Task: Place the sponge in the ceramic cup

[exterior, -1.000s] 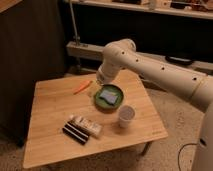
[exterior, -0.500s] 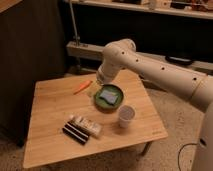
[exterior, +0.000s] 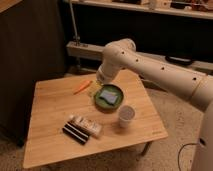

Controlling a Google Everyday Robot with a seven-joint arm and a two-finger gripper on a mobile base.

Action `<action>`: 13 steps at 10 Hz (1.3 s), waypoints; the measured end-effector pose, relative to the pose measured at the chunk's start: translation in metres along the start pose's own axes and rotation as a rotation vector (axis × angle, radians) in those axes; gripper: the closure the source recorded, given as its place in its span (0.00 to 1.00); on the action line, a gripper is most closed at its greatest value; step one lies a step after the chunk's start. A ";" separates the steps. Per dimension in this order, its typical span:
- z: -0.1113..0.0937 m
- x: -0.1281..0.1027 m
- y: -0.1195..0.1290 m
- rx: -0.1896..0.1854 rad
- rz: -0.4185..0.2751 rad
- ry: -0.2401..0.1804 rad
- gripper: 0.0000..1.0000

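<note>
The blue sponge (exterior: 108, 96) lies flat on the round green plate (exterior: 118, 103) near the middle of the wooden table. A small white ceramic cup (exterior: 126, 115) stands upright to the plate's front right, apart from it. My white arm reaches in from the right and bends down over the plate's far left edge. The gripper (exterior: 96, 86) hangs there just left of the sponge, mostly hidden by the wrist.
An orange carrot-like stick (exterior: 82, 86) lies at the back left of the table (exterior: 50, 110). Flat packets, two dark and one light (exterior: 82, 128), sit near the front. A dark cabinet stands to the left and shelving behind.
</note>
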 end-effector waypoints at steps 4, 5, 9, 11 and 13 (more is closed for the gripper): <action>0.023 -0.004 -0.040 0.172 -0.245 -0.025 0.20; 0.024 -0.002 -0.044 0.186 -0.257 -0.021 0.20; 0.036 -0.008 -0.052 0.152 -0.239 -0.017 0.20; 0.071 -0.016 -0.051 0.112 -0.231 0.002 0.20; 0.093 -0.015 -0.046 0.113 -0.233 0.035 0.20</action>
